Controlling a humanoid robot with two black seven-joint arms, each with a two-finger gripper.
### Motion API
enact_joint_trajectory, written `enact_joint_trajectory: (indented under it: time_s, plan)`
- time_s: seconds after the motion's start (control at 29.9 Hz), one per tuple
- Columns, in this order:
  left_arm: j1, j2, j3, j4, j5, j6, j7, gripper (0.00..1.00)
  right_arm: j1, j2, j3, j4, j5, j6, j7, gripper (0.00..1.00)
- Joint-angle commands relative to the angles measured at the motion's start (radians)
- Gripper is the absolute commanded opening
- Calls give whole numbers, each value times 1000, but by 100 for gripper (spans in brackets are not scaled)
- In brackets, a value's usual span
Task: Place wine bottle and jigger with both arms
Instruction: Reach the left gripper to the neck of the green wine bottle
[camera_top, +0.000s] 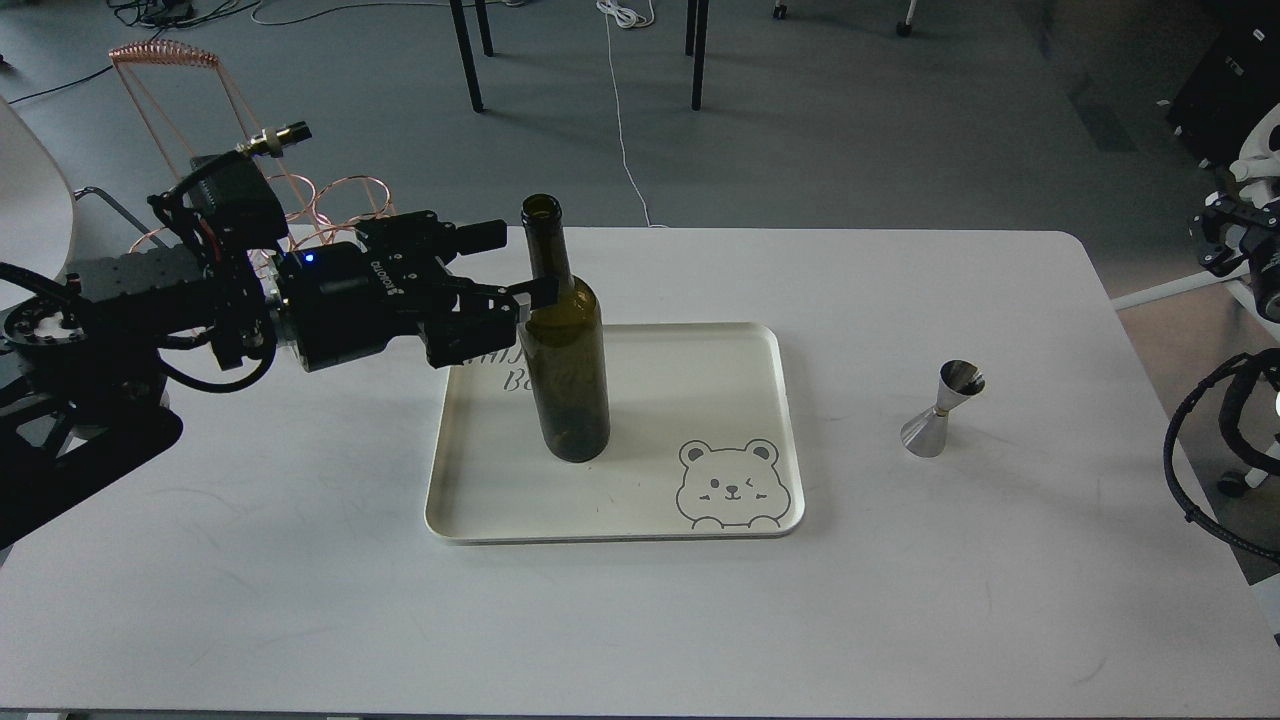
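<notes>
Grey office floor with chair legs and loose cables lies beyond a white desk (300, 600), and on it the left claw (535, 295) comes in level from the left, its fingers reaching the shoulder of the wine bottle (565, 350); whether they are clamped on the glass or only resting beside it I cannot tell. The bottle stands upright on the cream tray (700, 515), long axis vertical, open mouth up, left of the tray's printed bear (727, 483). Right of the tray, well apart from it, the jigger (943, 408) stands on the bare desk, axis roughly upright, wider cone down and smaller cup opening up. The right claw is out of sight; only cable and arm parts show at the right edge. The risk, as I judge it: the bottle is tall and narrow-based, so a sideways pull as the claw lets go could tip it; the jigger is small and slick, and an off-centre pinch may knock it over
</notes>
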Motion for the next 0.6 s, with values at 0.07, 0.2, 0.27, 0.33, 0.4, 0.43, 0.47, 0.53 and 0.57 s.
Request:
enact_joint_trajectory:
  time_s: [0.07, 0.2, 0.27, 0.33, 0.4, 0.43, 0.47, 0.53, 0.57]
  plan:
    - [0, -36, -3, 8, 0, 2, 3, 78, 2, -6, 2, 1, 0, 0, 0, 97]
    - [0, -67, -5, 22, 4, 2, 18, 75, 5, -7, 0, -1, 0, 0, 0, 97]
    - [-2, -76, -6, 24, 4, 2, 36, 73, 5, -9, 0, -1, 0, 0, 0, 97]
    - [-3, -84, -5, 28, 4, 7, 43, 72, 5, -9, 0, -1, -2, 0, 0, 97]
    - [-3, -90, -5, 36, 5, 10, 43, 72, 5, -9, 0, -1, -2, 0, 0, 97]
    - [-3, -92, -5, 41, 4, 11, 43, 71, 5, -9, 0, -2, -2, 0, 0, 97]
    - [-3, -92, -5, 45, 5, 13, 43, 71, 5, -9, 0, -2, -2, 0, 0, 97]
    - [-3, -92, -3, 45, 5, 13, 41, 64, 5, -9, -1, -2, -2, 0, 0, 97]
    - [-3, -92, -3, 47, 5, 13, 40, 54, 5, -9, -1, -2, -2, 0, 0, 97]
